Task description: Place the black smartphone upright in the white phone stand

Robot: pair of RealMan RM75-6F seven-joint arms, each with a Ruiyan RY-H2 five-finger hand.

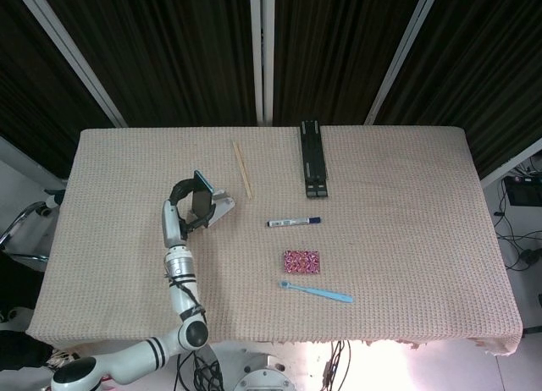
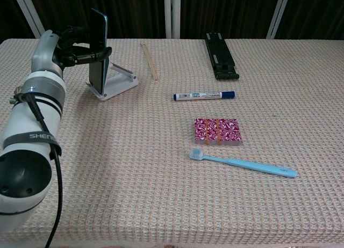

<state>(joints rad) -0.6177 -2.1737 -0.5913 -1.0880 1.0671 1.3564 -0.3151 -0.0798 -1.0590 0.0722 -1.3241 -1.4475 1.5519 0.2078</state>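
Note:
The black smartphone stands nearly upright, its lower edge in the white phone stand at the table's left. My left hand grips the phone from the left, dark fingers wrapped across its face. The left forearm runs down toward the front edge. My right hand shows in neither view.
A wooden stick lies right of the stand. A black folding stand lies at the back. A blue-capped marker, a red patterned pack and a light blue toothbrush lie mid-table.

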